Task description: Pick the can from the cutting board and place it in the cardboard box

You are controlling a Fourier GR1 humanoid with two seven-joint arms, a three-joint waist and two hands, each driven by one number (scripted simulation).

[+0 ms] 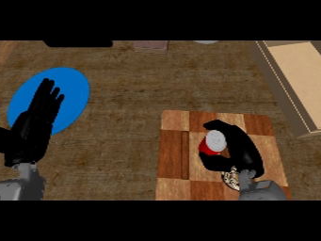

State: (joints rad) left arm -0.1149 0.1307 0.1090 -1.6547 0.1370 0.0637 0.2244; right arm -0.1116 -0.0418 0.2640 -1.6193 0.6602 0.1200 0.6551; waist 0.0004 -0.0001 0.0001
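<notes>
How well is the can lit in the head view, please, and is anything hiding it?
Head view: even, flat light, no glare; the can shows its pale top and red side, partly hidden by the right hand curled round it on the cutting board; the left hand is open.

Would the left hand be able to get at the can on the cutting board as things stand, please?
Probably not. The left hand rests open over the blue plate, well away from the cutting board, and the right hand is already curled round the can, covering a little of it.
</notes>
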